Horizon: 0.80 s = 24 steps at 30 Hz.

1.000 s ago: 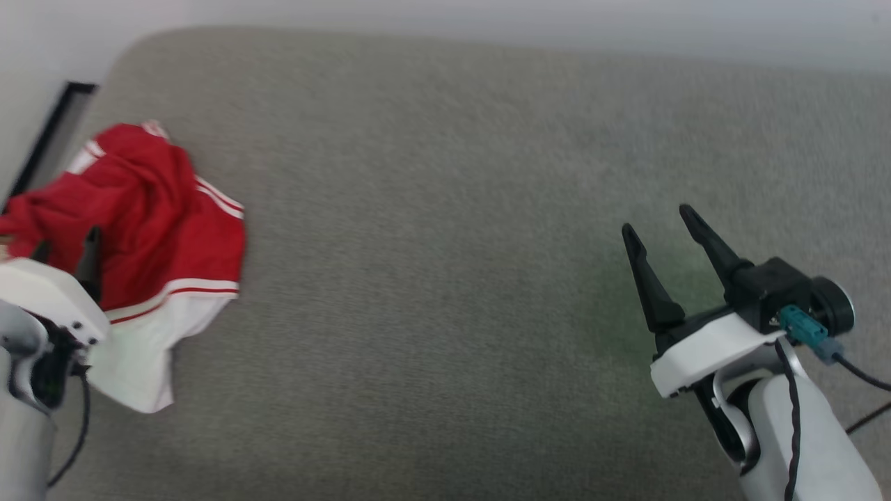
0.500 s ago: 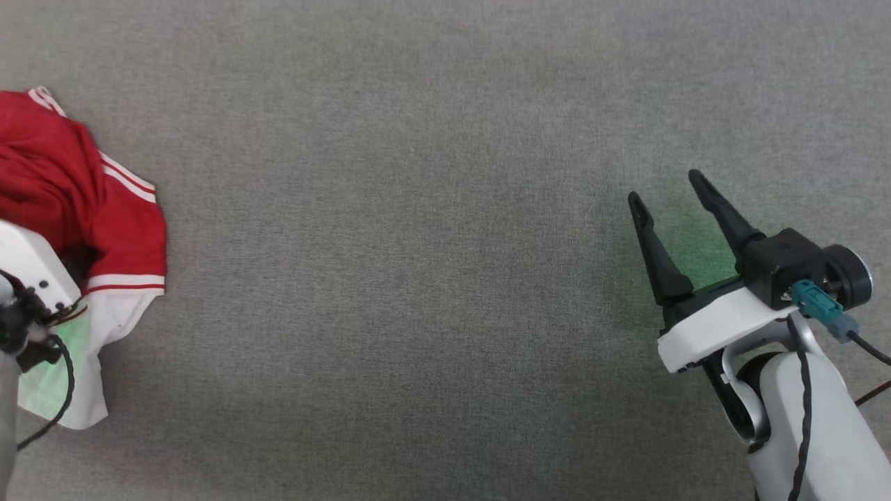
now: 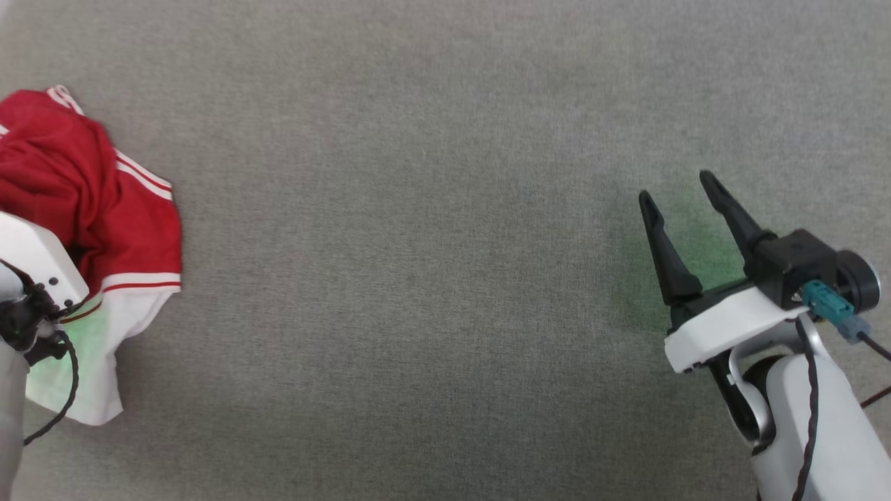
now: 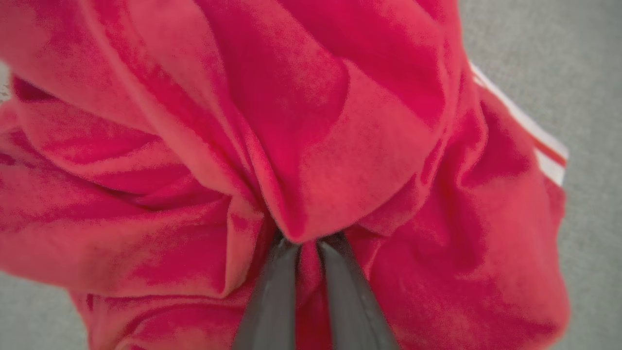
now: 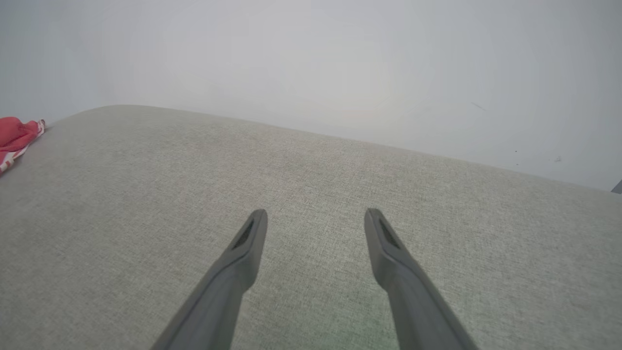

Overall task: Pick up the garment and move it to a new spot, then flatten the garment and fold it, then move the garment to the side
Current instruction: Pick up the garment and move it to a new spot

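The garment (image 3: 90, 195), red with a white sleeve and striped trim, lies crumpled at the far left of the grey cushion. My left arm's white wrist housing (image 3: 35, 268) sits over its lower left part, and its fingers are buried in the cloth. In the left wrist view my left gripper (image 4: 308, 243) is shut on a fold of the garment (image 4: 316, 121), with red fabric pinched between the two fingers. At the right my right gripper (image 3: 674, 188) hovers open and empty above bare cushion. Its own view shows the gripper (image 5: 316, 214) spread wide, and the garment (image 5: 17, 136) far to the left.
The grey fabric cushion (image 3: 418, 243) stretches wide and flat between the two arms. In the right wrist view its rounded far edge (image 5: 311, 136) meets a pale wall (image 5: 311, 58). A black cable (image 3: 807, 390) runs along my right forearm.
The head camera has tilted down, so the cushion's far edge and the wall left the picture. A dark left finger seen among the cloth a second ago is now hidden. The right gripper stays open.
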Motion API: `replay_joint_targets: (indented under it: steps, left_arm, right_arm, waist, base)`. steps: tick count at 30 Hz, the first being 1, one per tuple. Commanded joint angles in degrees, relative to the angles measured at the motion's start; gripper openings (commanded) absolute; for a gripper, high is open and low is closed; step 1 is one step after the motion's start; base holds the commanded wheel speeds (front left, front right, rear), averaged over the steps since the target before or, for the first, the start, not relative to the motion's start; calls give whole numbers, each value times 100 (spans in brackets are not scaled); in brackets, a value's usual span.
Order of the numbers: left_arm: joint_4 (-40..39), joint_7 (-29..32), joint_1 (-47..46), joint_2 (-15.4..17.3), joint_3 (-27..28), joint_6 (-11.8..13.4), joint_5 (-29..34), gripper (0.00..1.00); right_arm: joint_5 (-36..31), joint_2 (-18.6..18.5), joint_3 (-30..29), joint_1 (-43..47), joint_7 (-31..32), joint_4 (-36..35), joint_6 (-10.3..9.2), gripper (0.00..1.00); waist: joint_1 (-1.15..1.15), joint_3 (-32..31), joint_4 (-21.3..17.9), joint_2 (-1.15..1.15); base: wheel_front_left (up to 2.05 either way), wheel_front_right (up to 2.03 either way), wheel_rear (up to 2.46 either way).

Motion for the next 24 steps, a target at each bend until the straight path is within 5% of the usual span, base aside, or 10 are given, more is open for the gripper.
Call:
replay_joint_targets:
  steps: [1,15,24]
  left_arm:
    - [-92,-85,-2,71,-100,-12,76,0]
    - [-1307,-432,-292,767,-701,-14,414,0]
    - [-2609,33,-346,1210,-876,120,644,0]
  right_arm:
    - [38,34,-40,71,-74,43,-2,100]
    - [155,240,-159,507,-344,407,-2,100]
    - [217,318,-333,825,-467,494,-2,100]
  waist:
    - [0,-174,94,0]
    - [0,-1233,399,0]
    - [0,-1825,496,0]
  base:
    - [0,0,0]
    - [0,0,0]
    - [0,0,0]
